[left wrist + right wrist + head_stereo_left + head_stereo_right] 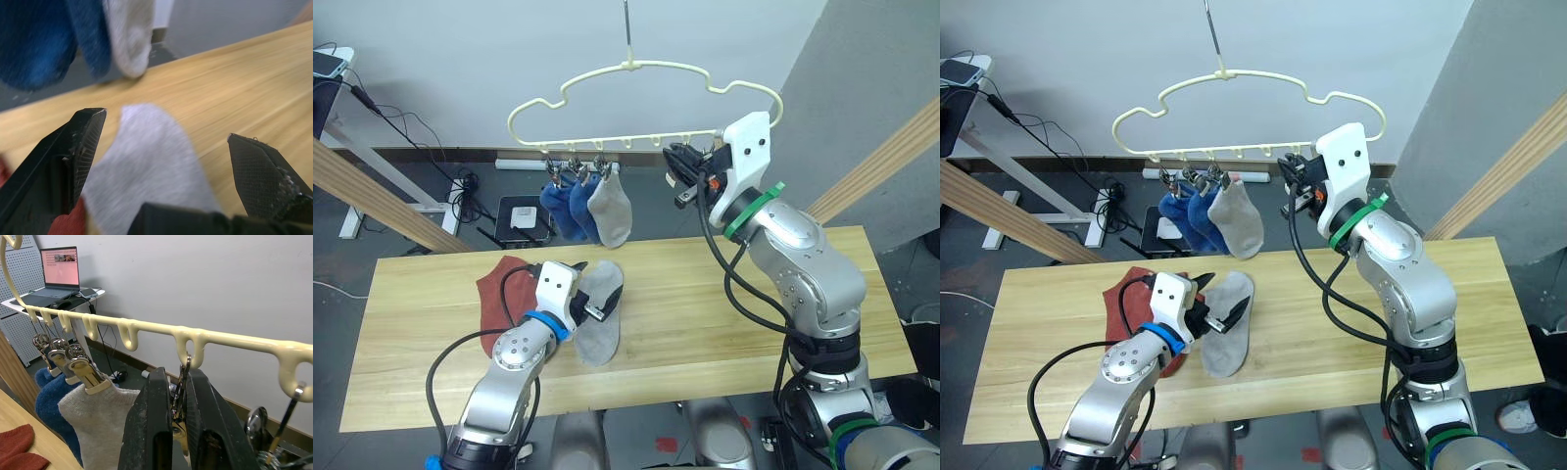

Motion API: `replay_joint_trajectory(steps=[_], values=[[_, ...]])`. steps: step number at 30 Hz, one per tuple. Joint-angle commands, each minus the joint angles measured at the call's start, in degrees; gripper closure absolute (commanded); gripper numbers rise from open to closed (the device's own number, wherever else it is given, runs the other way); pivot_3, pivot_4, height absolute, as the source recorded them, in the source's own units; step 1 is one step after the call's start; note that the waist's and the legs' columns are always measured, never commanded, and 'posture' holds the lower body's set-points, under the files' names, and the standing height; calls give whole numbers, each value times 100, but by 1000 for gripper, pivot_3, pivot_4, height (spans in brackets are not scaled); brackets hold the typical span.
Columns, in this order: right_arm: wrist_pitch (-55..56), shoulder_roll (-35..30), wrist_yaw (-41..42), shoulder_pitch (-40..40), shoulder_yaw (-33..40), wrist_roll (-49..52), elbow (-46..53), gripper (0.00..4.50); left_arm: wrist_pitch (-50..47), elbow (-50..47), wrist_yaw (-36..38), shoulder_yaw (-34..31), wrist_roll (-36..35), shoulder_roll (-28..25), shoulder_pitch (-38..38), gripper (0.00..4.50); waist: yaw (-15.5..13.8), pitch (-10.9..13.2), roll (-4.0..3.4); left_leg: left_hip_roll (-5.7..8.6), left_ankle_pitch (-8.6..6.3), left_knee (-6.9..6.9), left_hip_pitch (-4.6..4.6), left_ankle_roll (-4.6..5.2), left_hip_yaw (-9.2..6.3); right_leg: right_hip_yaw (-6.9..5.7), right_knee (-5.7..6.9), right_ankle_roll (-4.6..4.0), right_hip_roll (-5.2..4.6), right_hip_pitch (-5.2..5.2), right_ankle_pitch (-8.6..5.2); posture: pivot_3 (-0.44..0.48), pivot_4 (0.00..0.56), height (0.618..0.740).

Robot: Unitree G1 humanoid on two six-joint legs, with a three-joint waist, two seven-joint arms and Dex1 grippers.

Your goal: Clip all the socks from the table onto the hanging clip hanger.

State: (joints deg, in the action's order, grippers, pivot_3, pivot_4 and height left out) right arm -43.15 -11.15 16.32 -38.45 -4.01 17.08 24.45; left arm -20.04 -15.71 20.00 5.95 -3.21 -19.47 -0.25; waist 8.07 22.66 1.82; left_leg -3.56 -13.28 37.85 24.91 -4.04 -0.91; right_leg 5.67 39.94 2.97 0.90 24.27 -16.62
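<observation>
With fingers apart, the left gripper [161, 161] is being positioned over the grey sock [599, 313] lying on the surface [705, 323]; beyond, a clip [179, 396] of the clip hanger [646, 67] is being pinched by the right gripper [179, 431], probably to receive it.

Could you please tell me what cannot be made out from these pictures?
- Rust-red socks: the count; the left hand and arm overlap them in both eye views.
- Clip in the right hand: its tip, hidden between the fingers in the right wrist view.
- Blue socks: blurred, cut by the left wrist view's edge.
</observation>
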Motion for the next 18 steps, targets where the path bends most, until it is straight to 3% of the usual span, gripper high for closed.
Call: replay_joint_trajectory(steps=[1, 10, 13, 18], values=[[31, 7, 36, -84, 43, 92, 178, 4466, -130, -1, -99, 100, 105, 88, 122, 0, 2, 0, 0, 0, 0, 0, 0, 0, 1, 1, 0, 0, 0, 0, 0, -254, 383, 730], [-2, 34, 39, -61, 16, 113, 201, 4466, -202, 320, -163, 279, 307, 198, 37, 0, 4, 0, 0, 0, 0, 0, 0, 0, 1, 0, 0, 0, 0, 0, 0, -266, 386, 730], [-27, 47, 31, -50, 18, 123, 215, 4466, -267, 409, -173, 265, 302, 222, -17, 628, 6, 0, 0, 0, 0, -1, 0, 0, 0, 0, 0, 0, 0, 0, 0, -267, 386, 730], [-76, 32, 45, -12, 44, 144, 240, 4466, -249, 514, -90, 250, 277, 161, -101, 2134, 6, 0, 0, 1, 0, -1, 0, 0, 1, 0, -1, 0, 0, 0, 0, -270, 386, 730]])
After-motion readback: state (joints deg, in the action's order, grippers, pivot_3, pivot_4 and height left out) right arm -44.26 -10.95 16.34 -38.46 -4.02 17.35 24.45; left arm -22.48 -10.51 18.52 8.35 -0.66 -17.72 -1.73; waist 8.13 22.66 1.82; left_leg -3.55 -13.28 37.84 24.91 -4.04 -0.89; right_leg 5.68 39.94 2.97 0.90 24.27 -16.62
